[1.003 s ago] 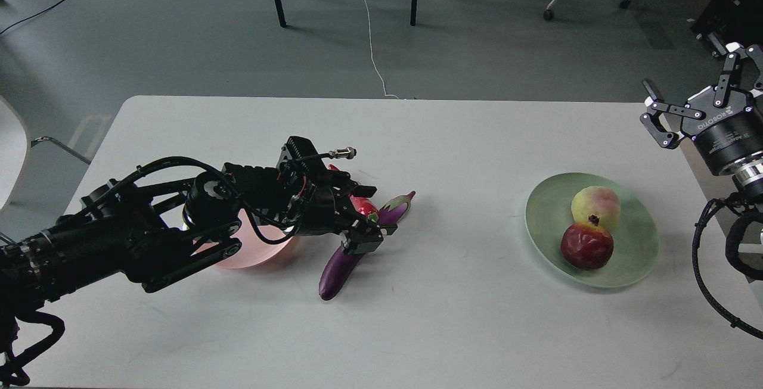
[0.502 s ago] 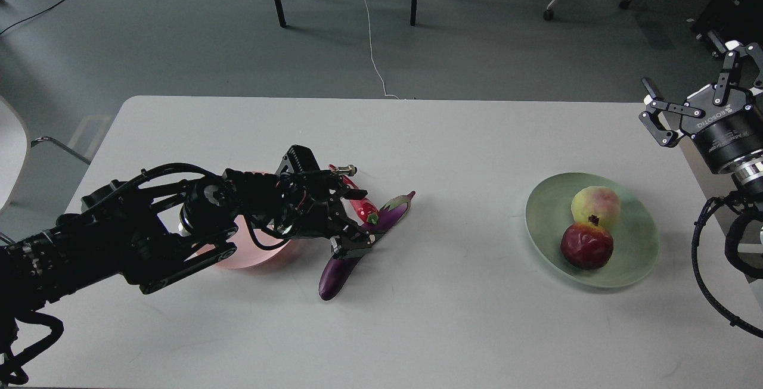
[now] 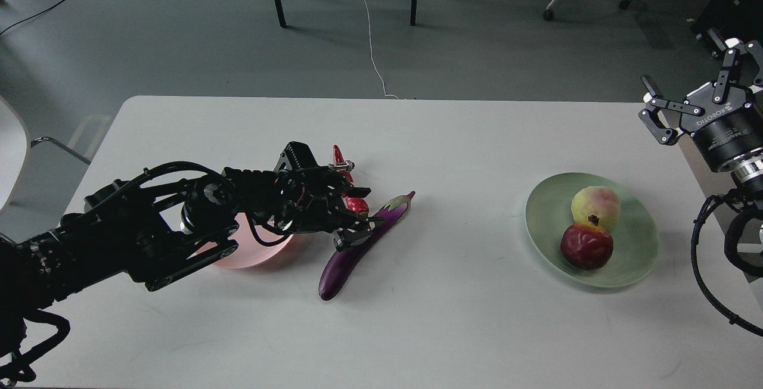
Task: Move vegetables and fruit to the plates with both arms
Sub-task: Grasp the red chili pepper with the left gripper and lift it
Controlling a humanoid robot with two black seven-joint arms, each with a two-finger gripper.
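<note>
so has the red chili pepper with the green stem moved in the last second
Yes. The red chili pepper, between the left gripper fingers, has swung upright: its tip now points up-left, away from the unmoved purple eggplant.

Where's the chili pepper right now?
Head view, left of centre: the chili pepper sits in the left pincer, between the pink plate and the eggplant.

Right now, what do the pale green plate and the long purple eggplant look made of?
Pale green round plate: probably matte plastic or glazed ceramic; faint concentric rings, soft sheen, no way to tell which. Long purple eggplant: glossy smooth skin with highlights; real or plastic replica unclear.
</note>
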